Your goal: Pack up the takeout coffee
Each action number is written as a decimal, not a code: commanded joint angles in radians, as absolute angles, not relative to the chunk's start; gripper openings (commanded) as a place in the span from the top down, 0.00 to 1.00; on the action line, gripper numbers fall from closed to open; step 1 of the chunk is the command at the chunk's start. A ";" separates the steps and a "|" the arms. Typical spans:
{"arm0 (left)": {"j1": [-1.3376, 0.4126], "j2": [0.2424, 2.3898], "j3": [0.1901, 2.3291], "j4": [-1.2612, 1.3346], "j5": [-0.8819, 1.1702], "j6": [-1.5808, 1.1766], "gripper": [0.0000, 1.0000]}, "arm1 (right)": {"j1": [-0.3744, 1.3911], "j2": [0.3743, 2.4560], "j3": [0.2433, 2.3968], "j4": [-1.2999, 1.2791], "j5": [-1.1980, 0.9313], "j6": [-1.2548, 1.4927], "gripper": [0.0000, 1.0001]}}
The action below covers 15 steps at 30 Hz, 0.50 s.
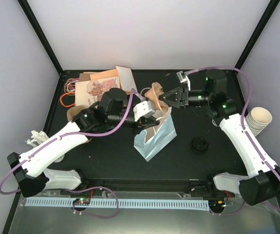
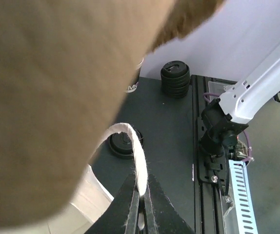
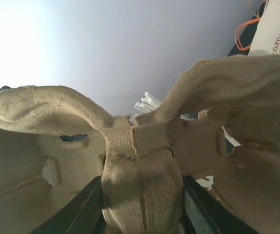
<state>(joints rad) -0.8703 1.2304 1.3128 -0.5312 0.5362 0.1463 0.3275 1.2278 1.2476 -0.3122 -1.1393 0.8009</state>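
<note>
A loose lid (image 1: 199, 144) shows as a black disc on the table, right of the white paper bag (image 1: 154, 139). In the left wrist view the lid (image 2: 122, 145) sits behind the bag's white handle (image 2: 139, 161). My left gripper (image 2: 142, 187) is shut on that handle, at the bag's top edge (image 1: 149, 121). My right gripper (image 1: 166, 97) is shut on the middle ridge of the brown pulp cup carrier (image 3: 237, 97), held above the bag's mouth. The carrier (image 2: 57, 97) fills the left wrist view's upper left as a brown blur.
A stack of cream cups (image 1: 258, 120) stands off the table's right edge. Printed paper bags with orange handles (image 1: 96, 85) lie at the back left. A stack of black lids (image 2: 175, 78) sits beyond the loose lid. White wrapped pieces (image 1: 35, 137) lie at the left edge.
</note>
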 commanded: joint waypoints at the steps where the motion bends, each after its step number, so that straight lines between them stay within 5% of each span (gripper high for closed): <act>1: -0.883 1.232 1.325 -0.515 0.525 0.161 0.98 | 0.337 1.197 1.239 -0.366 -1.160 0.751 0.60; 15: -0.899 1.231 1.321 -0.514 0.520 0.165 0.98 | 0.336 1.187 1.243 -0.510 -1.117 0.645 0.60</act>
<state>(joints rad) -0.8860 1.2304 1.3128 -0.5308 0.5209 0.1467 0.3317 1.2049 1.2373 -0.4427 -1.1347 0.7006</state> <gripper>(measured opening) 0.025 0.400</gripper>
